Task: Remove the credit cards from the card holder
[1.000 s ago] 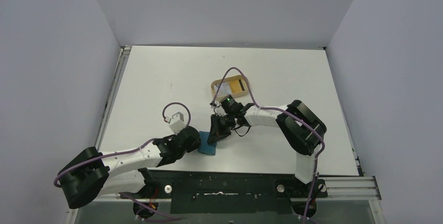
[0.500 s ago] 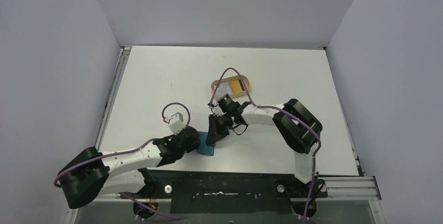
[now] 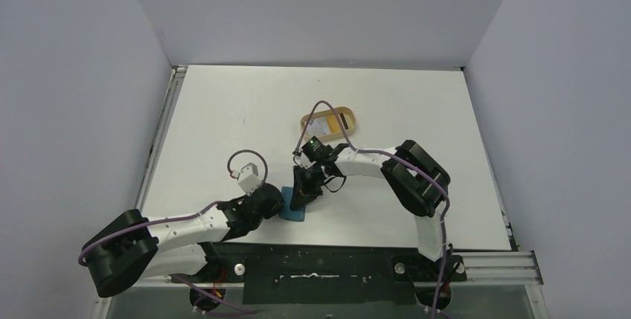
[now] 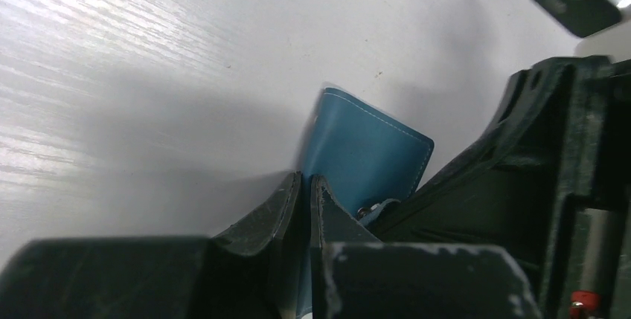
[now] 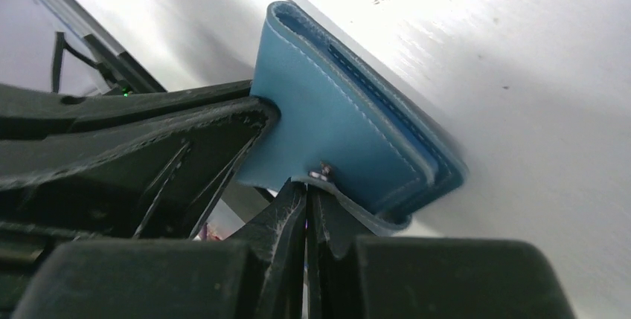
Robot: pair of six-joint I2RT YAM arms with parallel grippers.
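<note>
The teal-blue card holder (image 3: 296, 210) lies closed near the table's front edge. It also shows in the left wrist view (image 4: 368, 152) and the right wrist view (image 5: 338, 122). My left gripper (image 3: 280, 204) (image 4: 306, 180) is shut on its left edge, with blue leather showing between the fingers. My right gripper (image 3: 301, 194) (image 5: 306, 187) is shut on the snap tab (image 5: 327, 178) from the right. A whitish credit card (image 3: 318, 125) and a gold-tan credit card (image 3: 339, 120) lie in the tan oval tray (image 3: 306, 119) behind the grippers.
The tray sits mid-table just behind my right wrist. A purple cable (image 3: 327, 103) loops over the tray. The black base rail (image 3: 320, 263) runs along the near edge close to the card holder. Grey walls enclose the table on three sides.
My right gripper has turned a little, still shut on the card holder. The left gripper has kept its hold with only a slight shift.
</note>
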